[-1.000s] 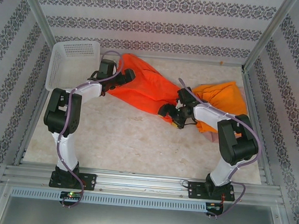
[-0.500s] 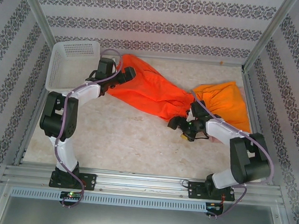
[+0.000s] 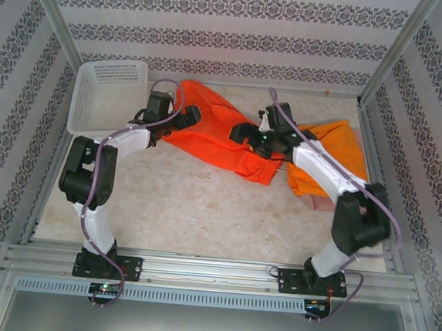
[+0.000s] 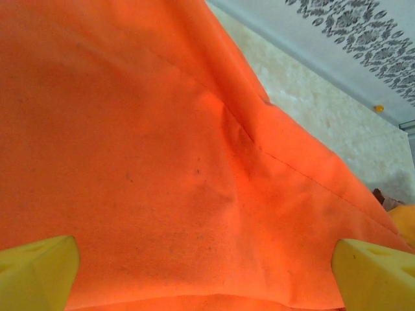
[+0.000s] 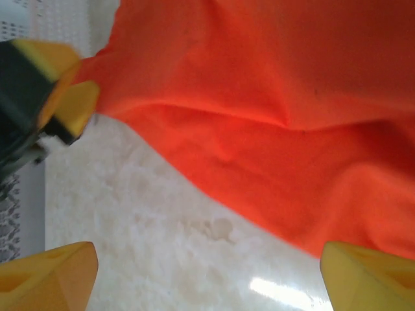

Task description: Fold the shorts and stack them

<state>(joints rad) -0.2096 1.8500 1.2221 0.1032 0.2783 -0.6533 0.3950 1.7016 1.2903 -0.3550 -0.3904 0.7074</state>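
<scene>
Bends the left arm sharply at the elbow, forearm angled toward the far middle, left hand (image 3: 191, 115) held low with fingers (image 4: 35, 272) spread wide. Stretches the right arm far out and leftward, right hand (image 3: 237, 130) pointing left, fingers (image 5: 369, 275) likewise wide apart.

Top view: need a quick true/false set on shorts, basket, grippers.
1. The basket holds shorts. False: nothing lies in it.
2. The lighter orange shorts lie right of the red-orange shorts. True.
3. The right gripper is shut. False: its fingers are spread, over the red-orange shorts.
4. The left gripper is at the red-orange shorts' end nearest the basket. True.
5. The shorts are stacked. False: both lie rumpled, side by side.
</scene>
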